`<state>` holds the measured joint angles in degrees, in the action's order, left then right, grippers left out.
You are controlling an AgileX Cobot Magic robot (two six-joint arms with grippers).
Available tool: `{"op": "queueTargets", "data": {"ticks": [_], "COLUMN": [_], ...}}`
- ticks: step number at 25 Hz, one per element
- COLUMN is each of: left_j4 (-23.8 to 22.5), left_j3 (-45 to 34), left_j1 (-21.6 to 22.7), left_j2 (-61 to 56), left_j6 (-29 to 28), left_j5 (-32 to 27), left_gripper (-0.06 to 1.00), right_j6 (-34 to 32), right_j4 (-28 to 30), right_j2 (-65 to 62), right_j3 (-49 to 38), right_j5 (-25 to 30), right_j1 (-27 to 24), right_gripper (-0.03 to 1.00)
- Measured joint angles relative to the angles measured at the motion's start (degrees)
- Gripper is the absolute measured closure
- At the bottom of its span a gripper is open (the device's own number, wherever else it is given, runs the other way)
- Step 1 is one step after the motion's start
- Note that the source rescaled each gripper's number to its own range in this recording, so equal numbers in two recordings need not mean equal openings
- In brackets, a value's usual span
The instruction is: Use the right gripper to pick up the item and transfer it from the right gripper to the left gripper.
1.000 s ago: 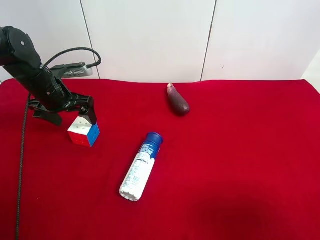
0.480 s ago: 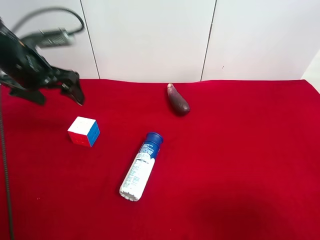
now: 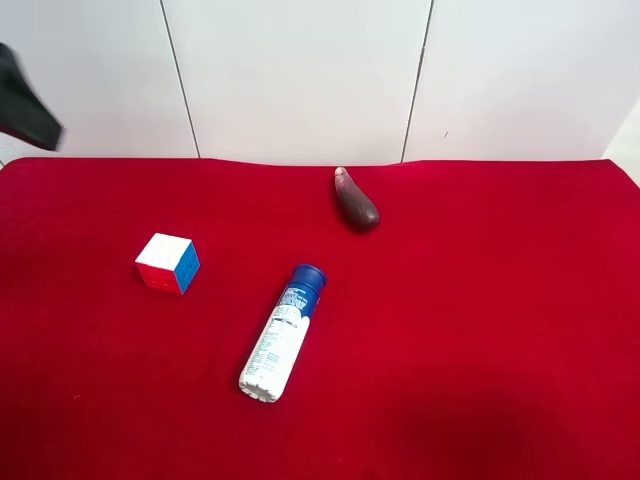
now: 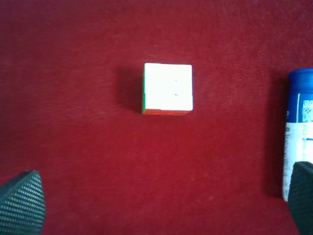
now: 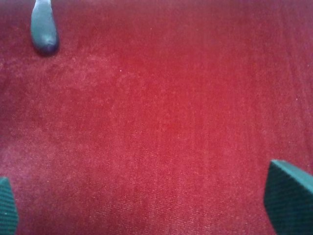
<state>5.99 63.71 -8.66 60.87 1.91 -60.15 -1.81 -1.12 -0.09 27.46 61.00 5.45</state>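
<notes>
A Rubik's cube (image 3: 167,262) lies on the red cloth (image 3: 480,300) at the left; in the left wrist view its white face (image 4: 167,89) is up. A white bottle with a blue cap (image 3: 283,332) lies near the middle, and it also shows in the left wrist view (image 4: 299,132). A dark eggplant (image 3: 355,200) lies further back. My left gripper (image 4: 161,205) is open and empty, high above the cube. Only a black piece of the left arm (image 3: 28,108) shows at the exterior view's left edge. My right gripper (image 5: 146,203) is open and empty over bare cloth.
A bluish-grey rounded object end (image 5: 44,27) lies on the cloth at the edge of the right wrist view; I cannot tell what it is. A white panelled wall (image 3: 300,70) stands behind the table. The right arm is out of the exterior view.
The left arm has let go of the cube and pulled up and away to the exterior view's upper left, almost out of frame. Cube, bottle and eggplant have not moved.
</notes>
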Motion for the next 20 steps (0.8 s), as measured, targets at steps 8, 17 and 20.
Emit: {"op": "queueTargets", "data": {"ticks": [8,17,20], "left_j4": [-6.8,-7.1,-7.1], "left_j3": [-9.3,-20.3,-22.8], "left_j1": [0.0,0.0,0.0], "left_j2": [-16.4,-35.0,-40.2], "left_j6": [-3.2,-4.8,-5.1], "left_j5": [-5.8,-6.9,-7.4], "left_gripper": [-0.05,-0.05,-0.05], "right_j6": [0.0,0.0,0.0], "right_j4": [0.0,0.0,0.0], "right_j2": [0.0,0.0,0.0], "right_j3": [0.0,0.0,0.0], "right_j5": [0.0,0.0,0.0], "right_j1": [0.0,0.0,0.0], "right_gripper": [-0.03,-0.03,-0.03]}}
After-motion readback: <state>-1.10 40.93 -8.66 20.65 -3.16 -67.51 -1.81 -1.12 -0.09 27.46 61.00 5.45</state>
